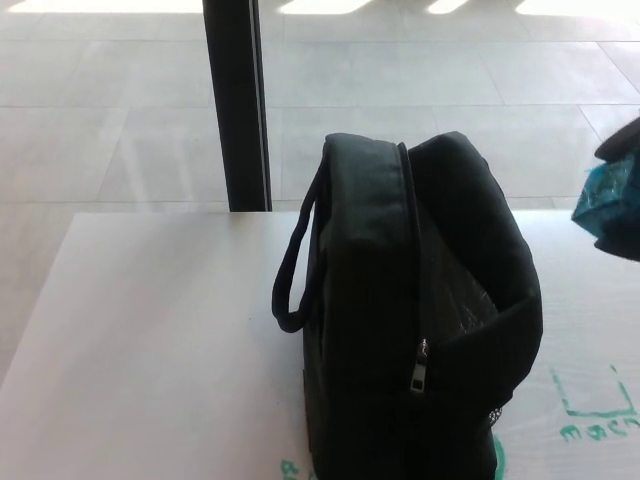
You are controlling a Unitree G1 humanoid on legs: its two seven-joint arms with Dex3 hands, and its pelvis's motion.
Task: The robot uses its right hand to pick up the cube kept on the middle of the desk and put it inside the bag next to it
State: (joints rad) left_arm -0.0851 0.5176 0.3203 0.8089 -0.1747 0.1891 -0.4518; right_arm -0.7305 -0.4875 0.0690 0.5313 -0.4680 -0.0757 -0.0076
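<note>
my right hand [622, 195] is up at the far right edge with its fingers closed around the teal cube [603, 198], clear of the bench [150, 340], so the pickup looks done and only dropping it into the open black bag [415, 330] remains.

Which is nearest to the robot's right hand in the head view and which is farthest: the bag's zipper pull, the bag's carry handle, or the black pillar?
From the right hand holding the cube at the right edge:
1. Zipper pull, low on the bag.
2. Carry handle, on the bag's left side.
3. Black pillar, behind the desk, upper left.
</note>
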